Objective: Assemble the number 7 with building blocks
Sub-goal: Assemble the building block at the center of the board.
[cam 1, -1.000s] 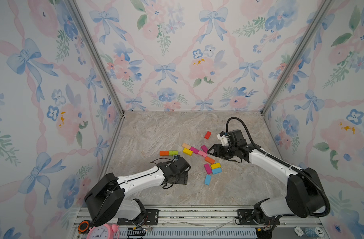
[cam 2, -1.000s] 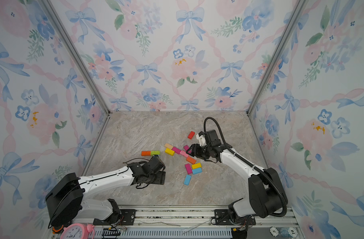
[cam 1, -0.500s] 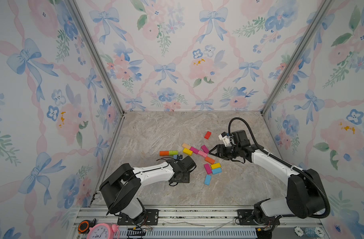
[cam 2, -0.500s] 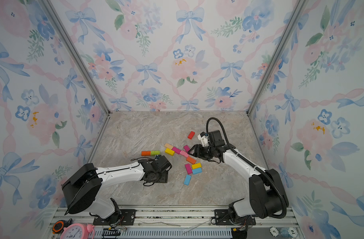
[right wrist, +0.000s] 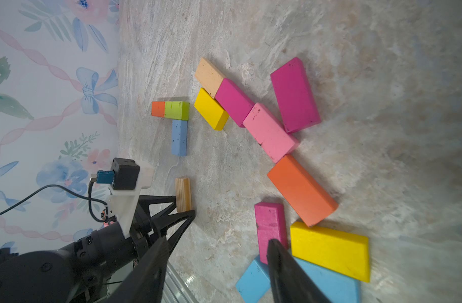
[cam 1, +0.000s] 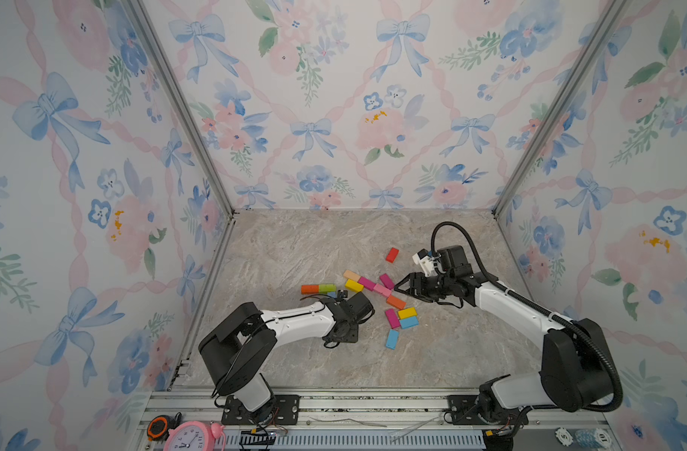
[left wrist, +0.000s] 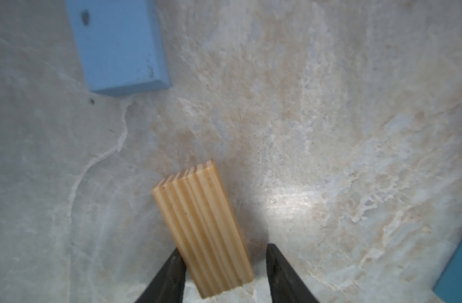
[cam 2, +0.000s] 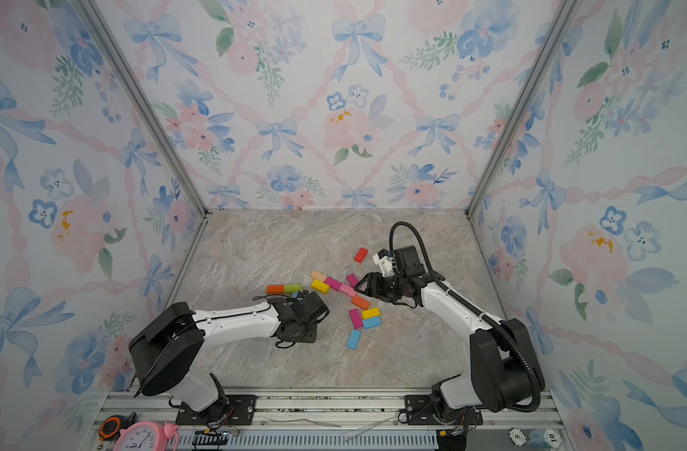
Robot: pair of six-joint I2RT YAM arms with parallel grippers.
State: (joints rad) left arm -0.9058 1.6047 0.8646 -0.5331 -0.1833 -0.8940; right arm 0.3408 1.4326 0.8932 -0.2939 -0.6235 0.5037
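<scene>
The plain wood block (left wrist: 201, 225) shows in neither top view: the left arm's wrist lies over it, and only a sliver of the blue block (cam 1: 331, 293) peeks out beside the green block (cam 1: 327, 288).

The left wrist view fills that gap. There we see the left gripper (left wrist: 222, 248) astride the near end of the wood block, which lies on the marble table (left wrist: 329, 131). One finger (left wrist: 172, 272) touches the block's long edge and the other stands off with a gap, so the jaws are spread around it and not pinching. The frame cuts off both fingers. A teal edge (left wrist: 458, 272) is also cut off at the corner, perhaps another block.

Only the right wrist view gives us the layout. The orange block (right wrist: 157, 109) and the green one sit end to end. The blue one meets the green at a right angle, touching it. The wood block lies in line beyond the blue one, apart from it.

The right gripper (right wrist: 218, 241) is spread with nothing between its fingers. It sits beside the loose cluster around the pink block (right wrist: 270, 131). One finger crosses in front of a magenta block (right wrist: 269, 220) and hides part of it.

The red block (cam 1: 392, 254) appears only in the top views, apart from the rest, toward the back wall.
</scene>
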